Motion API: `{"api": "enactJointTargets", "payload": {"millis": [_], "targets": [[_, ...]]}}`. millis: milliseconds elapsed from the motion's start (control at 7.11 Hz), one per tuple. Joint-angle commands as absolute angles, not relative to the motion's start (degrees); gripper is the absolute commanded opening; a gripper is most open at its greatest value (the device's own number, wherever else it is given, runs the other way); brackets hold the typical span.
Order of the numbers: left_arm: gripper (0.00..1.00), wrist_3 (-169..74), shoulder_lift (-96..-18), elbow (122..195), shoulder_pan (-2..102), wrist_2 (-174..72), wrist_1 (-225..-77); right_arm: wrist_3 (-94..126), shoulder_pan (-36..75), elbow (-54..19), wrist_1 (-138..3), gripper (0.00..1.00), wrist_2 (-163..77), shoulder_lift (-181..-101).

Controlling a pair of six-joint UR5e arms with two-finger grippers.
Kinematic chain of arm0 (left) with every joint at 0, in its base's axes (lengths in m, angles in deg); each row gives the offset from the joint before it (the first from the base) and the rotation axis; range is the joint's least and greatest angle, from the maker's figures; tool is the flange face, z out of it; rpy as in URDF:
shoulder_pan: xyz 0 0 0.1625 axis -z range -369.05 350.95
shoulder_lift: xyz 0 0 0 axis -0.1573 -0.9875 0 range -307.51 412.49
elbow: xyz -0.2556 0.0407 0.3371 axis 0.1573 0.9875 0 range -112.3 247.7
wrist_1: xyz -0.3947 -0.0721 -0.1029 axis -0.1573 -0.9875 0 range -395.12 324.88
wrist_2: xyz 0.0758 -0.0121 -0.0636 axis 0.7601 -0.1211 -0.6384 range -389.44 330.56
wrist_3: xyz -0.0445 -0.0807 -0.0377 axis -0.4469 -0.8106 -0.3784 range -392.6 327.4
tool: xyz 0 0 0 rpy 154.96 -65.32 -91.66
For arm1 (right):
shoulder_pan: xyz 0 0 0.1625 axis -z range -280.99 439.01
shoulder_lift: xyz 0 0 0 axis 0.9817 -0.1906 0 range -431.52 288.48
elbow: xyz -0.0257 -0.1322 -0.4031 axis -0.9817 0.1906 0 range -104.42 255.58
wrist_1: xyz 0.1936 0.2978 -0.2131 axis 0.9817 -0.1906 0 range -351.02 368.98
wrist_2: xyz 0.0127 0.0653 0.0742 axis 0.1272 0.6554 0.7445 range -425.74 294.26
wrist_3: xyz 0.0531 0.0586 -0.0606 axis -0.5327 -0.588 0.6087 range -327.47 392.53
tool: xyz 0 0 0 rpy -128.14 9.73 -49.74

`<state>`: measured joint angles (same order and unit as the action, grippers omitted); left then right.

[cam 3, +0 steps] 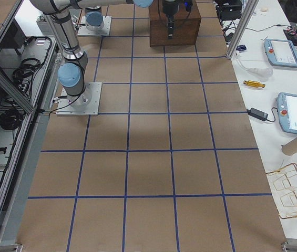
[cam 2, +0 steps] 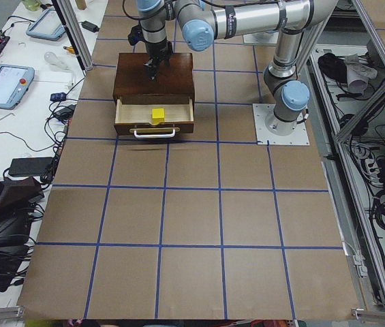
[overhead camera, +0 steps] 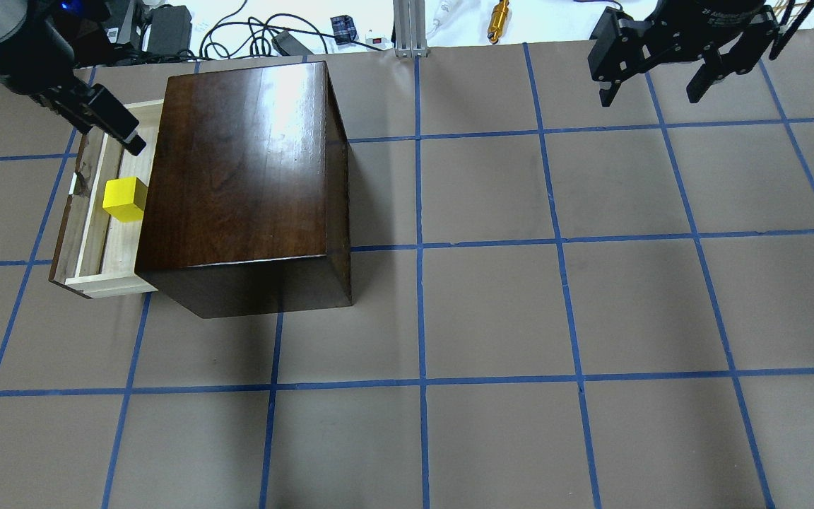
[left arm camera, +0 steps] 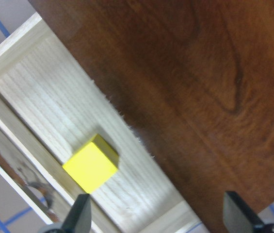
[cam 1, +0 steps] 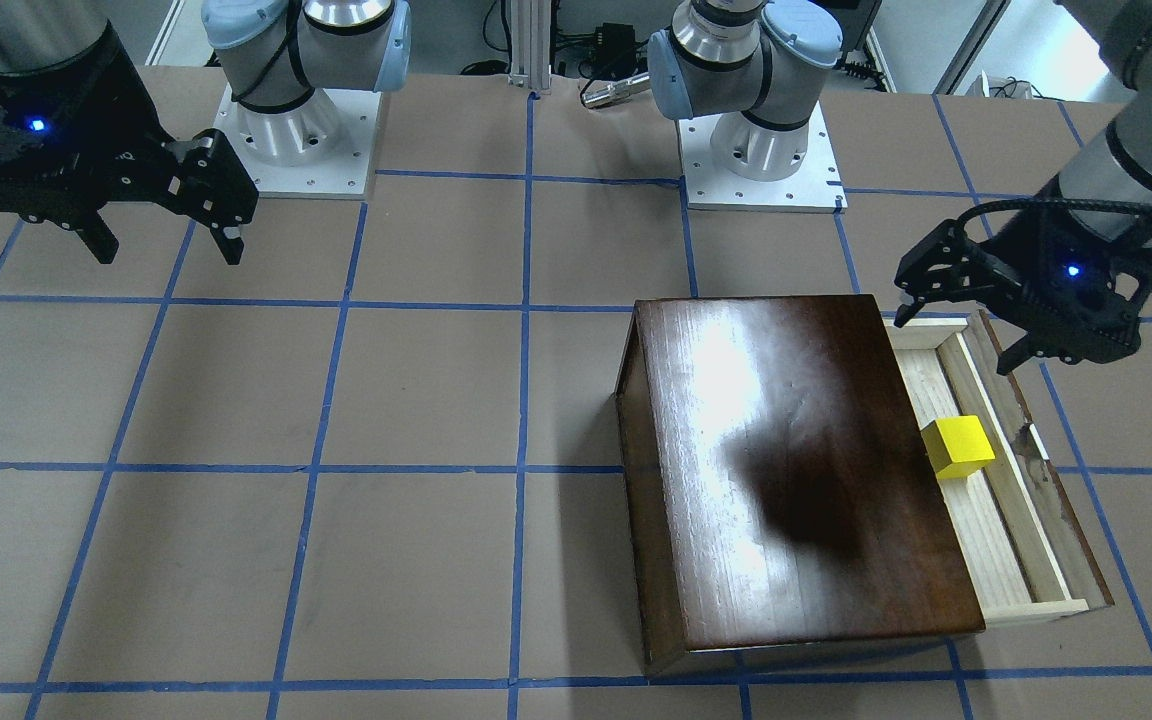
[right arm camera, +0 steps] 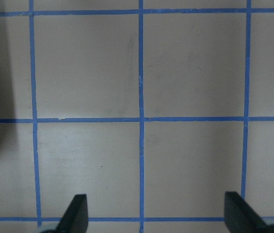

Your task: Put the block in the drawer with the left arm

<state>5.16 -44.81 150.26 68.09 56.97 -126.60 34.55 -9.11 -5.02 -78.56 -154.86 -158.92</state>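
I see block (cam 1: 957, 446) loose in the open drawer (cam 1: 996, 560), below the spread, empty jaws of left gripper (cam 1: 954, 343), which hangs almost straight down over the drawer's end.

We noted box (cam 1: 786, 450) top: dark wood, glossy varnish, strong glare. Drawer (cam 1: 991, 550) inside: pale raw wood, matt, visible grain, splintery edge. Block (cam 1: 957, 446): matt yellow, smooth. Handle (cam 2: 155, 133): pale metal. Table (cam 1: 416, 390): matt brown paper-like sheet w/ blue tape (cam 1: 523, 400).
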Motion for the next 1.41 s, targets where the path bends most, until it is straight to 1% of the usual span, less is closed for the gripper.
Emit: {"api": "enactJointTargets", "payload": {"millis": [0,422,704,1267], "targets": [[1.00,-11.94,-42.53,151.97,73.63,59.57,-126.79,34.55,-9.14,-5.02,-78.56,1.00,-154.86,-158.88],[1.00,-29.92,-38.66,155.32,79.87,61.26,-126.61,34.55,-9.14,-5.02,-78.56,1.00,-154.86,-158.97],[1.00,-30.40,-37.51,155.24,81.39,61.17,-126.44,34.55,-9.14,-5.02,-78.56,1.00,-154.86,-158.97],[1.00,-30.22,-38.48,154.54,81.30,61.17,-126.35,34.55,-9.14,-5.02,-78.56,1.00,-154.86,-158.88]]}}
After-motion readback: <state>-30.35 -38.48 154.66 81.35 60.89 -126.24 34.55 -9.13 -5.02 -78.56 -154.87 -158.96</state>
